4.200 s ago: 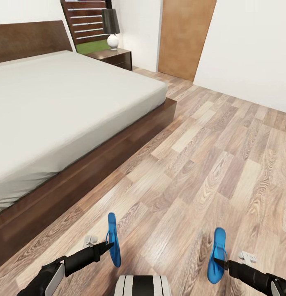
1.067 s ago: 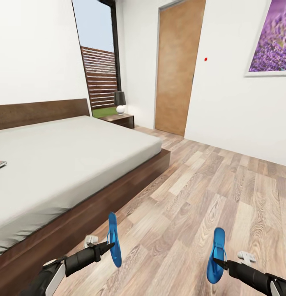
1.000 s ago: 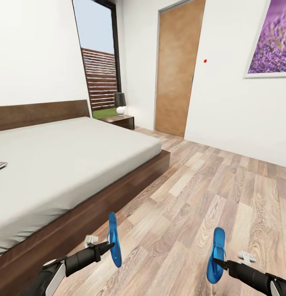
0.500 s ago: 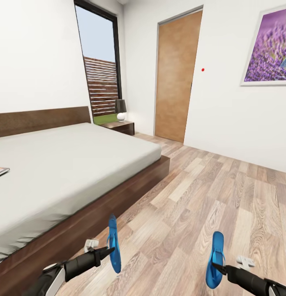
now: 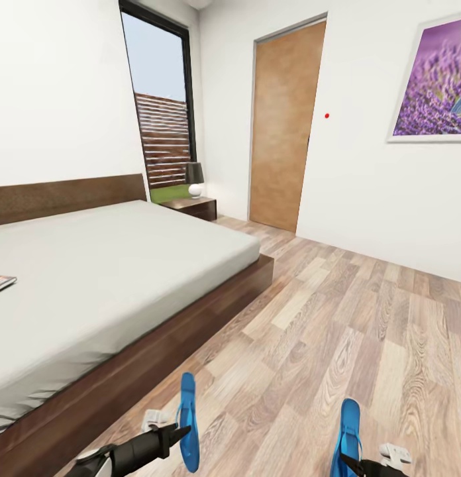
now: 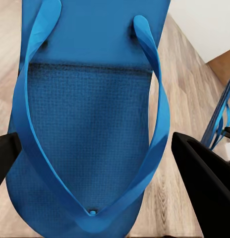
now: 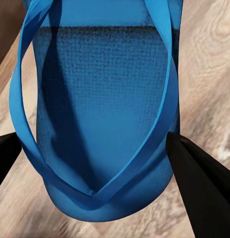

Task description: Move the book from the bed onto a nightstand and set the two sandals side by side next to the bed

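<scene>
Lower frame: left gripper (image 5: 185, 430) pinched one sandal (image 5: 187, 421) by its edge, right gripper (image 5: 344, 456) the other sandal (image 5: 346, 437). Both looked light, floppy, w/ thin straps; grip the sole rim. Book (image 5: 2, 283) lay far left on bed (image 5: 118, 265).

Head camera tilted up: book (image 5: 2, 283) on bed (image 5: 124, 278) now visible; held sandals (image 5: 187, 424) lower in view.

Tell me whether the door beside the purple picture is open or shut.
Shut. The tan door sits flush inside its frame in the head view, with no gap and no room visible past it.
</scene>
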You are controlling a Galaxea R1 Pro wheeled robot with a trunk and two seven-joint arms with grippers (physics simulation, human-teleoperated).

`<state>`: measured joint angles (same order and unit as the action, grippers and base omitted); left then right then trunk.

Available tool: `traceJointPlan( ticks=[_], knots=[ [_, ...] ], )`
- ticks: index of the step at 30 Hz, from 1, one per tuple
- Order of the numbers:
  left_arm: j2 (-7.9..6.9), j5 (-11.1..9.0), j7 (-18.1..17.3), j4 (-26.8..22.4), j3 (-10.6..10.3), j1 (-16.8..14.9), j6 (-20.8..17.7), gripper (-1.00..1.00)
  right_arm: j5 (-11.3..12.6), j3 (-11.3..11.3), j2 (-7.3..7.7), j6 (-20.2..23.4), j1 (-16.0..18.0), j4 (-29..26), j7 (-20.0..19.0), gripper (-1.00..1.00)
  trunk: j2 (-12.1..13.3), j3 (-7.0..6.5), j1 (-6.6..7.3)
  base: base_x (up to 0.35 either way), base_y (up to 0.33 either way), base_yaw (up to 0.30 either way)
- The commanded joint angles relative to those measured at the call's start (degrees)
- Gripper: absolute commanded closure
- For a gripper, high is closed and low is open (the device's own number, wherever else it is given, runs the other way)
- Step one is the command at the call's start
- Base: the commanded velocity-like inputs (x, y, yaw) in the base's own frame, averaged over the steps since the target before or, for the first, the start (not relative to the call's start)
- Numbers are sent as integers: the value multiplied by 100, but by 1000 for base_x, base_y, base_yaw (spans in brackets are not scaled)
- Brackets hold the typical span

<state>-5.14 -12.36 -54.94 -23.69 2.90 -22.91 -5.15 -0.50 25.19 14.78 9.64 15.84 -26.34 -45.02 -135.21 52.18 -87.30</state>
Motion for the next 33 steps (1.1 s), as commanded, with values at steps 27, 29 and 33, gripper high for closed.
traceJointPlan(
  ticks=[27, 29, 33],
  knots=[
    [180, 26, 302, 75, 14, 6, 146, 100, 28, 32, -10, 38, 4, 15, 1132, 100, 841, -372, 463, 0, 0, 0],
    [180, 25, 301, 77, 17, 6, 146, 100, 31, 32, -10, 38, 4, 15, 1129, 100, 841, -372, 463, 0, 0, -19],
    [180, 18, 307, 81, 18, 6, 146, 100, -2, 31, -9, 38, 6, 15, 1127, 100, 841, -372, 463, 0, 0, -147]
  ],
)
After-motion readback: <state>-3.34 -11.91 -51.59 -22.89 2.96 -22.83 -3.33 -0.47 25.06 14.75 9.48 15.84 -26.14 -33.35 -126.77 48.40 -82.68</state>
